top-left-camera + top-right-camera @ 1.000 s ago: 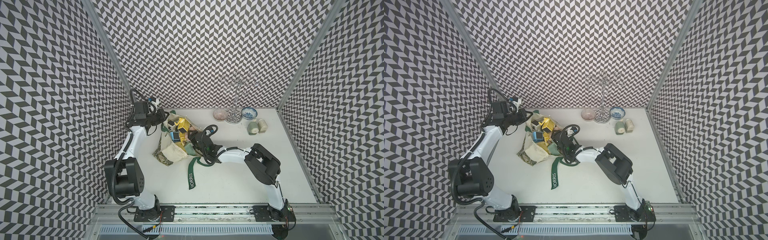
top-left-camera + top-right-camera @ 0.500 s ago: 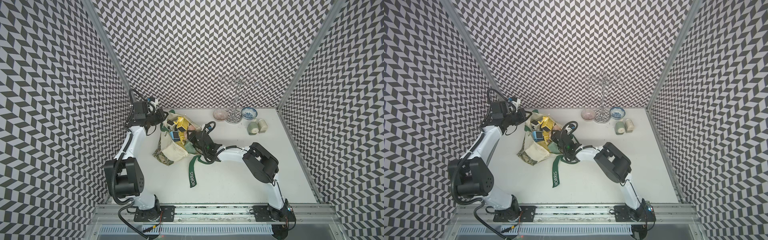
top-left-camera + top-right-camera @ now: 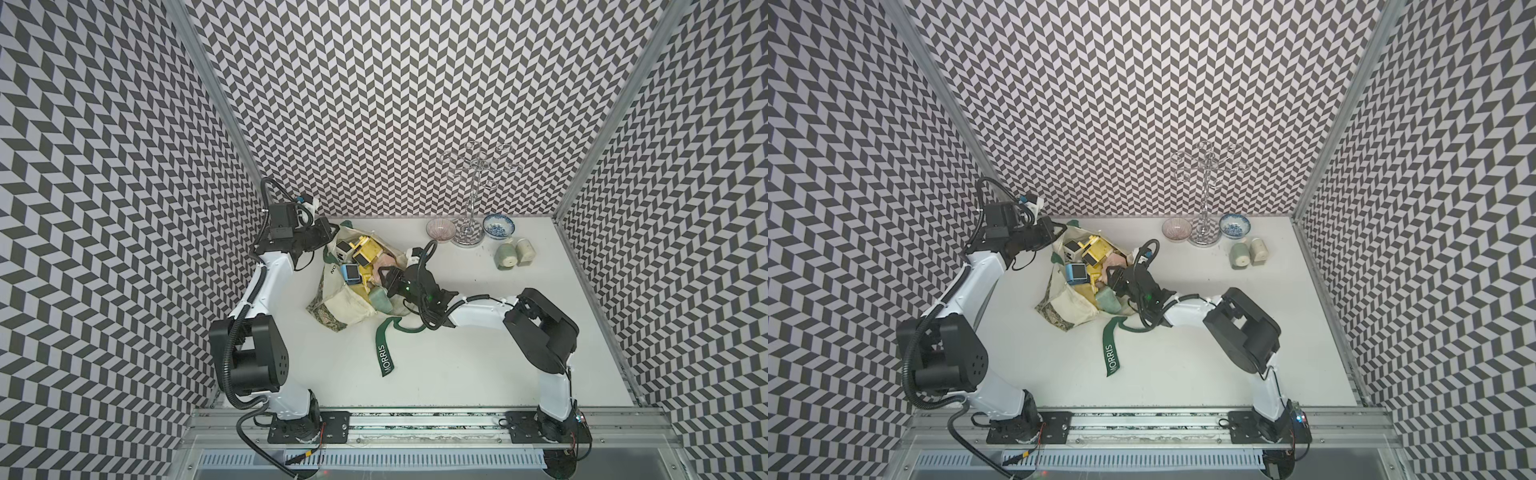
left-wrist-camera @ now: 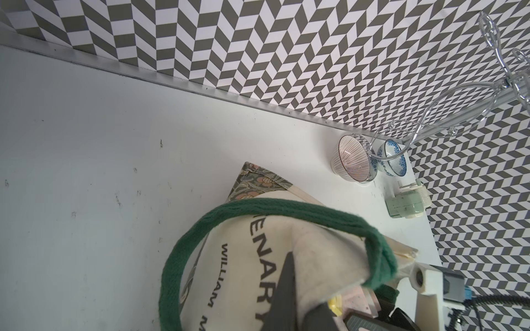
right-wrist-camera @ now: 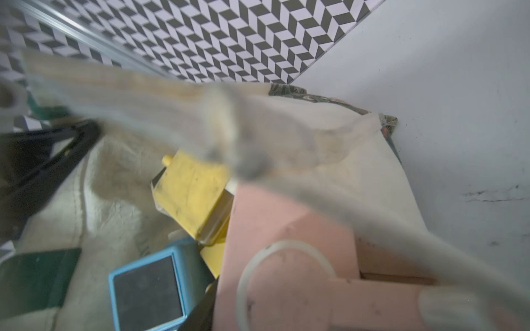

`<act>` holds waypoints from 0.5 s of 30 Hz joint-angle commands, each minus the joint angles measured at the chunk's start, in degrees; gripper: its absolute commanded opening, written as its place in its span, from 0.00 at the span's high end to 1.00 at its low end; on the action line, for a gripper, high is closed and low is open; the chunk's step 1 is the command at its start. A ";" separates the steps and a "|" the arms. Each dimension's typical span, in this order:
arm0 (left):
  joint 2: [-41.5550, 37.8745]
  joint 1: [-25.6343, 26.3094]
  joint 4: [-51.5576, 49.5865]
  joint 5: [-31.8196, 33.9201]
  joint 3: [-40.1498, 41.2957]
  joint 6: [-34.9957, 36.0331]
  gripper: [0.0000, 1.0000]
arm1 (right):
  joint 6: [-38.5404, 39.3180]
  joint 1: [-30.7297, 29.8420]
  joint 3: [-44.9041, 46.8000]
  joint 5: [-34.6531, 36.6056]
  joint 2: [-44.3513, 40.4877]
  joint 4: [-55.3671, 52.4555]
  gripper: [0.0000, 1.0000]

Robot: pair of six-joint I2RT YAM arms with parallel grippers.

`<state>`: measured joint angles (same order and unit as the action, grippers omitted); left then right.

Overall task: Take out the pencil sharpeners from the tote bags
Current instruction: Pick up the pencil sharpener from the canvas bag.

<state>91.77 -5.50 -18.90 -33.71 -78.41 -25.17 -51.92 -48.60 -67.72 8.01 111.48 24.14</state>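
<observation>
One white table [image 3: 457, 353] carries it all: toward its back left corner slumps the cream tote bag [image 3: 345, 303], mouth turned to the right arm, its rim pinched tight by the left gripper [image 3: 328, 235]. The right gripper [image 3: 388, 277], the nearer to the load, is at that mouth, and I cannot tell whether its jaws have closed on anything. Most pencil sharpeners [image 3: 365, 253] are heaped inside, a pink sharpener [image 5: 286, 235] lying close ahead of the right gripper, while two sharpeners [image 3: 505, 255] stand out near the back right corner.
</observation>
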 commanded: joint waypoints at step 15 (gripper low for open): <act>-1.39 -0.30 8.07 -2.41 -1.36 -0.29 1.00 | 35.40 3.07 -8.86 -12.06 -13.78 -38.16 0.65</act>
<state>91.81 -5.50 -18.79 -33.74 -78.41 -25.19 -26.20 -45.91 -71.96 -2.42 99.66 -4.47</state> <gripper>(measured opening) 0.048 0.552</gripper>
